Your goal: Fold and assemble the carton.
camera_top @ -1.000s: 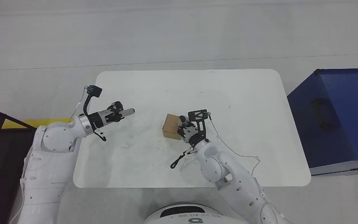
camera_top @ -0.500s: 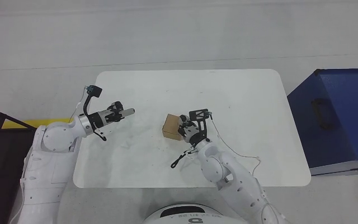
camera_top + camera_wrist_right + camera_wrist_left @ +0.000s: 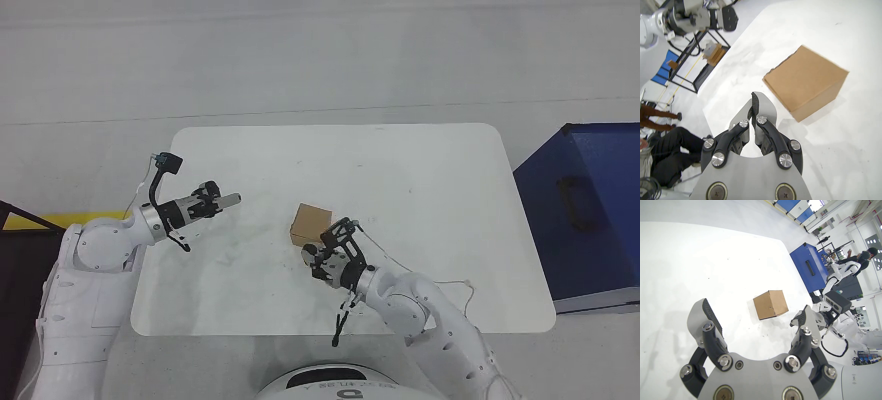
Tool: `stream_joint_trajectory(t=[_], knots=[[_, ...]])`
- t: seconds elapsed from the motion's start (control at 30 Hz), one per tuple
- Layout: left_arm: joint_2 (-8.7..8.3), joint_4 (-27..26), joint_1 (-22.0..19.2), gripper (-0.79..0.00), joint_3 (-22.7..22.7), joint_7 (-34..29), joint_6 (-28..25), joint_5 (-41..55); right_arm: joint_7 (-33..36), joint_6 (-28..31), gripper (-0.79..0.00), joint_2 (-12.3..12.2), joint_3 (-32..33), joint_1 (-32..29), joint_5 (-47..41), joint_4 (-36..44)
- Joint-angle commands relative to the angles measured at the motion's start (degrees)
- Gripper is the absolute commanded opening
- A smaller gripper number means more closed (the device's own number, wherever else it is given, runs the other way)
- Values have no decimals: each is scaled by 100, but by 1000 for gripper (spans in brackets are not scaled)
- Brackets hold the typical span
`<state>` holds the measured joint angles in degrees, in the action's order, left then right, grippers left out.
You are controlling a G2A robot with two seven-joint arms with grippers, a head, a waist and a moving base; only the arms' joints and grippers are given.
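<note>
1. The white table (image 3: 430,170) takes up the middle of the top view.
2. A blue bin (image 3: 590,220) stands off the table's edge at the right of the frame.
3. The carton (image 3: 312,223), brown and folded into a box shape, sits on the table just left of centre, and neither gripper touches it.
4. The left gripper (image 3: 232,200) hovers at centre left, well apart from the carton, jaws spread wide and holding nothing.
5. The right gripper (image 3: 313,255) is just below the carton in the frame, near it but apart, its pads (image 3: 753,106) pressed together on nothing.
</note>
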<state>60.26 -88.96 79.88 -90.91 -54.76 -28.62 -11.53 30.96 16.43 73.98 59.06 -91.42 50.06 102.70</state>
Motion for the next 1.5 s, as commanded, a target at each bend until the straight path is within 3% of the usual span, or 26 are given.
stream_joint_trajectory(t=[0.0,0.13,0.3,0.53,0.67,0.87,0.97,1.07,1.17,1.33,1.47], knots=[[0,0,0,0,0,0,0,0,220,132,-785,-11,13,102,-151,-90],[0,0,0,0,0,0,0,0,376,17,-785,-15,-50,244,-135,-244],[0,0,0,0,0,0,0,0,-385,-1160,-785,91,-75,527,-193,-536],[0,0,0,0,0,0,0,0,-73,-919,-785,60,-174,519,-146,-519],[0,0,0,0,0,0,0,0,23,-1440,-785,116,-369,741,31,-634],[0,0,0,0,0,0,0,0,-283,-2027,-785,237,-234,1249,-710,-1099],[0,0,0,0,0,0,0,0,-320,-1795,-785,209,-121,1153,-844,-1109],[1,-49,-7,0,26,93,47,-117,-194,-1082,-785,115,180,870,-1172,-1001],[15,-293,-190,0,322,461,320,-1067,-469,-326,-785,4,753,409,-1764,-916],[123,-673,-850,0,1581,587,851,-3070,-1001,965,-785,-148,1646,-325,-2700,-1035],[340,-127,-1798,0,2790,554,1816,-4458,-1408,1628,-785,-224,2100,-861,-2939,-870]])
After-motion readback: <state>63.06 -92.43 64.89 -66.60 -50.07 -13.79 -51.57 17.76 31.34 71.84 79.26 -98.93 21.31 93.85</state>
